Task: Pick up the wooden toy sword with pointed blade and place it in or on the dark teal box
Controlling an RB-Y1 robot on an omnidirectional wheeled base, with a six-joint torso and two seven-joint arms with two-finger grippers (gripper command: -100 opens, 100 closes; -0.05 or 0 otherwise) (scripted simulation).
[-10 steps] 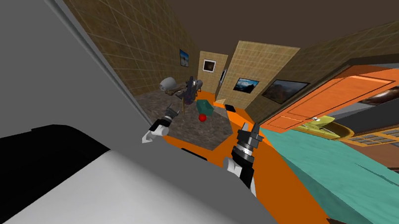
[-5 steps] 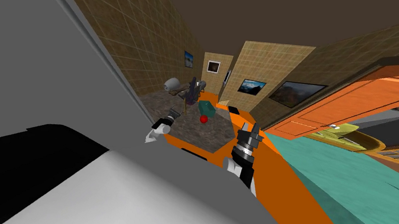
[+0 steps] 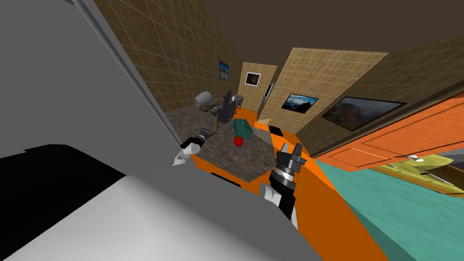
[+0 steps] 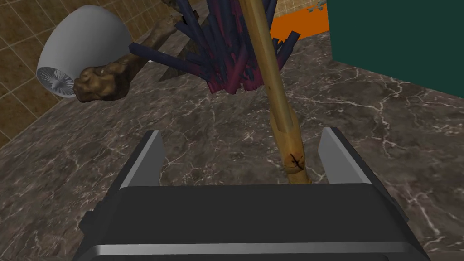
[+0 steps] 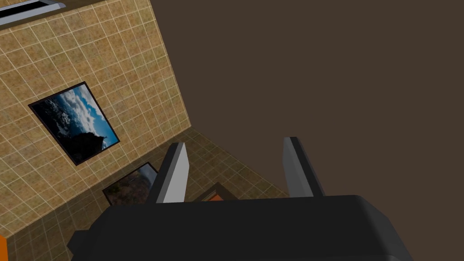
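Change over the last second: the head camera has swung and advanced with my own move. The long handle on the grey panel, the orange door and the yellow-green object beyond the bed have slid toward the picture's right. The tiled wall panel now looms larger. The teal box and red ball on the desk have drifted right and down. The left hand has shifted rightward against my chest, in step with them.
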